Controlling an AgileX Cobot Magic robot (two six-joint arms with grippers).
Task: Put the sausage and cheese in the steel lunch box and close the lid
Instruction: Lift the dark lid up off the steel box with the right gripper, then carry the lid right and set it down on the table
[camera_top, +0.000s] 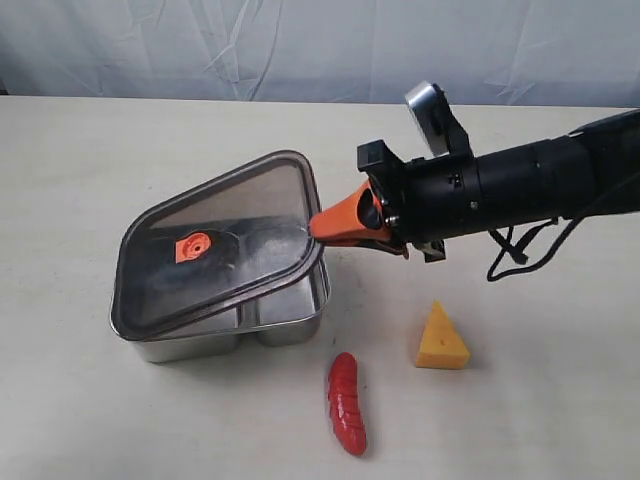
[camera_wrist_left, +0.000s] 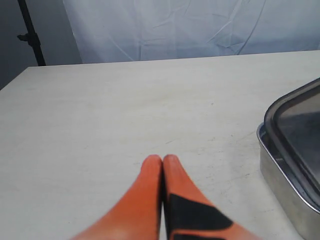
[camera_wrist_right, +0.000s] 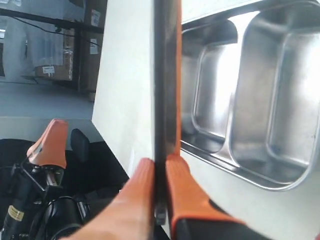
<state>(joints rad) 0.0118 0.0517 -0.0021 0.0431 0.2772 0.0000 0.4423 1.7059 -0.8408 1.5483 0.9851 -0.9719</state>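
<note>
The dark tinted lid (camera_top: 220, 245) with its orange valve (camera_top: 193, 246) hangs tilted over the steel lunch box (camera_top: 290, 322), its right side raised. My right gripper (camera_top: 318, 225) is shut on the lid's right edge. In the right wrist view the lid (camera_wrist_right: 161, 75) shows edge-on between the orange fingers (camera_wrist_right: 187, 185), and both compartments of the lunch box (camera_wrist_right: 235, 167) are empty. The red sausage (camera_top: 347, 403) and the yellow cheese (camera_top: 441, 338) lie on the table, the sausage at the box's front right and the cheese to the right of the box. My left gripper (camera_wrist_left: 162, 159) is shut and empty, left of the lunch box (camera_wrist_left: 280, 175), and out of the exterior view.
The table (camera_top: 80, 160) is pale and bare to the left of and behind the box. A white cloth backdrop (camera_top: 300, 40) runs along the far edge. The right arm (camera_top: 520, 185) stretches in from the right above the cheese.
</note>
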